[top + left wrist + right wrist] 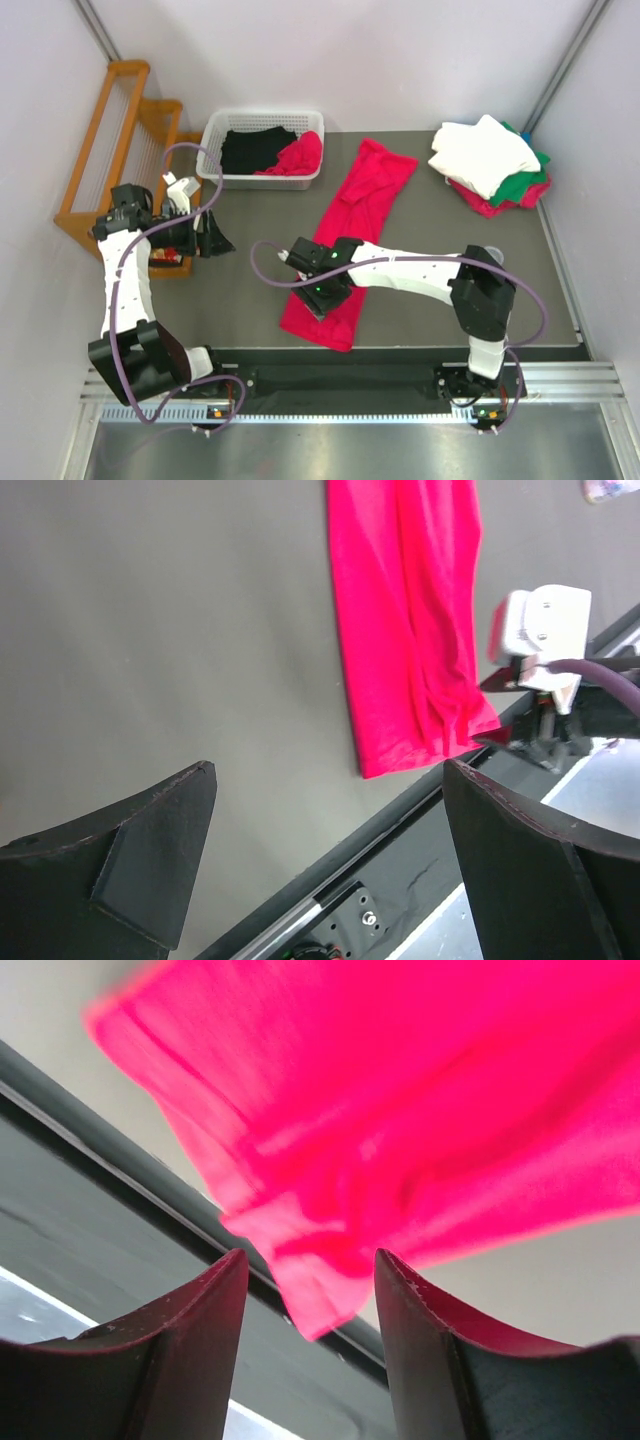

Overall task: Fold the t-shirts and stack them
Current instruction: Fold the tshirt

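Observation:
A crimson-red t-shirt (365, 195) lies folded into a long strip running from the table's back middle to its front edge. My right gripper (322, 295) hovers over the strip's near end. In the right wrist view the jaws (311, 1255) stand apart, with a loose corner of the red t-shirt (400, 1110) hanging between them and a gap on each side. My left gripper (215, 240) is wide open at the table's left side with nothing in it (328, 770). From there the red t-shirt (410, 630) shows farther off.
Folded t-shirts are stacked at the back right, white (480, 150) on green (525, 185) on red (490, 205). A white lattice basket (215, 135) at the back left holds a black t-shirt (255, 148) and a red one (300, 155). A wooden rack (110, 150) stands left of the table.

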Robot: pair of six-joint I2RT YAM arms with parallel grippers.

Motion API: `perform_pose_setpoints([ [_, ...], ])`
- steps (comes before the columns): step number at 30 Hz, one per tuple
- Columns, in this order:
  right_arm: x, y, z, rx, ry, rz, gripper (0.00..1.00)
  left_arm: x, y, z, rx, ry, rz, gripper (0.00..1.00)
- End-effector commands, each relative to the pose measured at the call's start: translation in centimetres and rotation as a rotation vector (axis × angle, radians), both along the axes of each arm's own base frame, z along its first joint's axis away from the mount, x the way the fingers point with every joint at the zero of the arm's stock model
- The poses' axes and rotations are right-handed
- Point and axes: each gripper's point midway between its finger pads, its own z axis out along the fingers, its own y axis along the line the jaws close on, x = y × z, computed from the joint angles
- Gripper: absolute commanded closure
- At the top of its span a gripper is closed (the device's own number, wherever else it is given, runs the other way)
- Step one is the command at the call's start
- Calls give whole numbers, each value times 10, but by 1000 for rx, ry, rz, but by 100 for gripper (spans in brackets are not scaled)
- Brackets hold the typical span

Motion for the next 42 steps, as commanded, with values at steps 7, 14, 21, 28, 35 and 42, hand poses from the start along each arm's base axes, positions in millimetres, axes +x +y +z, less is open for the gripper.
perform_pose_setpoints([
  [7,-15,81,-11,156,74,87,48,5,-4,43,-33,-95,16,1],
  [14,-27,104,-18,129,66,177,50,21,10,58,-28,-163,134,1],
  [21,-22,105,-32,85,34,197,57,26,17,53,-55,-130,161,1],
  [28,-1,101,-34,17,-73,221,59,22,16,49,-54,-125,150,1],
  [35,15,101,-43,-19,-111,228,59,20,15,51,-62,-131,135,1],
  [42,17,106,-36,5,-116,217,69,21,16,45,-60,-116,134,1],
])
